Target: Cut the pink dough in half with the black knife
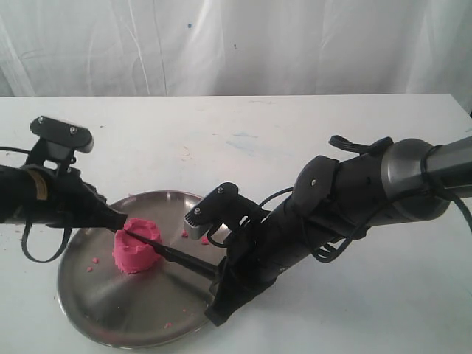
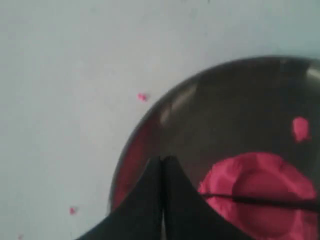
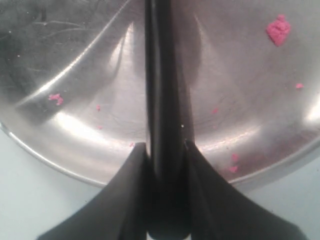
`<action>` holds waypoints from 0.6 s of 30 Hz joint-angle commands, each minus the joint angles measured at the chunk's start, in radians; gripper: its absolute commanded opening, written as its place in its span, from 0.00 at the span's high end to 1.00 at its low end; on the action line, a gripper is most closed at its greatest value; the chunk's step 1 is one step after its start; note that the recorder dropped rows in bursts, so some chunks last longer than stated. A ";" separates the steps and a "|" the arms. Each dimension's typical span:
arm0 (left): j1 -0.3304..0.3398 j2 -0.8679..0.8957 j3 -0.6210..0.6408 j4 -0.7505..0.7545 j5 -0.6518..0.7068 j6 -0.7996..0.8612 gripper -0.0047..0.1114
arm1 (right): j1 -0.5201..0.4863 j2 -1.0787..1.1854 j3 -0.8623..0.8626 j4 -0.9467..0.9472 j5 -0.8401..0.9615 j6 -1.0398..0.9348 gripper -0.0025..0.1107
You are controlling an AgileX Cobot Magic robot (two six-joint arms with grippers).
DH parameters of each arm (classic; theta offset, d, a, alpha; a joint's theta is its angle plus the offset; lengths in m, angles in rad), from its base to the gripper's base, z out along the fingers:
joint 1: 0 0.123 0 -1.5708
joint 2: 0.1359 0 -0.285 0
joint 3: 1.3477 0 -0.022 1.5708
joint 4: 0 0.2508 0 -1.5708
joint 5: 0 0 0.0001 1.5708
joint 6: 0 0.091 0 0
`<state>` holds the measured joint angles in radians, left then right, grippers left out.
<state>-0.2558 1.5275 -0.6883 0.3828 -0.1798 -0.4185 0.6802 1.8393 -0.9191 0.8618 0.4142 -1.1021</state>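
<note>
The pink dough [image 1: 134,253] sits at lower left of the exterior view on the steel plate [image 1: 96,310], on the white table [image 1: 243,140]; we see the black knife [image 1: 171,254] lying across its rim. In the left wrist view, the left hand [image 2: 162,162] is clenched with nothing between its fingers, just beside the dough [image 2: 260,192]. In the right wrist view, the right hand [image 3: 164,145] is grasping the knife's handle [image 3: 162,90] over the plate [image 3: 75,50].

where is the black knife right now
In the exterior view the black knife is held by the right gripper over the steel plate, its blade lying across the pink dough.
</note>
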 commanded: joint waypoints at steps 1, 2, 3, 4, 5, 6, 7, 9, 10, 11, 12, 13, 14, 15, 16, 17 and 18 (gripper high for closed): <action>-0.006 0.026 -0.007 0.000 0.085 -0.116 0.96 | 0.002 0.002 0.001 0.000 -0.004 0.009 0.98; -0.006 0.028 -0.022 0.000 0.107 -0.124 0.96 | 0.002 0.002 0.001 0.000 -0.002 0.009 0.98; -0.006 0.031 -0.033 0.000 0.124 -0.124 0.96 | 0.002 0.002 0.001 0.000 0.000 0.009 0.98; -0.006 0.033 -0.046 0.000 0.149 -0.124 0.96 | 0.002 0.002 0.001 0.000 0.000 0.009 0.98; -0.006 0.034 -0.057 0.000 0.180 -0.124 0.96 | 0.002 0.002 0.001 0.000 0.000 0.009 0.98; -0.007 0.037 -0.065 0.000 0.203 -0.122 0.96 | 0.002 0.002 0.001 0.000 0.000 0.009 0.98; -0.007 0.039 -0.070 0.000 0.218 -0.106 0.96 | 0.002 0.002 0.001 0.000 0.000 0.009 0.98; -0.007 0.048 -0.087 0.000 0.253 -0.094 0.96 | 0.002 0.002 -0.001 0.000 -0.001 0.012 0.98; -0.007 0.050 -0.105 0.000 0.279 -0.090 0.96 | 0.002 0.002 -0.003 0.000 -0.001 0.020 0.98; -0.012 0.052 -0.131 0.000 0.327 -0.071 0.96 | 0.002 0.002 -0.007 0.000 0.005 0.036 0.98; -0.014 0.054 -0.164 -0.002 0.391 -0.039 0.96 | 0.002 0.002 -0.015 -0.002 0.014 0.042 0.98; -0.016 0.056 -0.193 -0.011 0.444 -0.006 0.96 | 0.002 0.002 -0.020 -0.002 0.026 0.049 0.98; -0.020 0.056 -0.228 -0.032 0.506 0.049 0.96 | 0.002 0.002 -0.025 -0.002 0.037 0.055 0.98; -0.022 0.056 -0.256 -0.059 0.551 0.099 0.96 | 0.002 0.002 -0.031 -0.004 0.048 0.059 0.98; -0.022 0.056 -0.273 -0.086 0.571 0.132 0.96 | 0.002 0.002 -0.038 -0.010 0.062 0.059 0.98; -0.024 0.056 -0.283 -0.129 0.568 0.152 0.96 | 0.002 0.002 -0.040 -0.010 0.065 0.062 0.98; -0.026 0.056 -0.283 -0.175 0.555 0.189 0.96 | 0.002 0.002 -0.040 -0.010 0.065 0.069 0.98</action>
<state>-0.2698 1.5861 -0.9480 0.3139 0.3290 -0.3227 0.6802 1.8416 -0.9476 0.8537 0.4596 -1.0498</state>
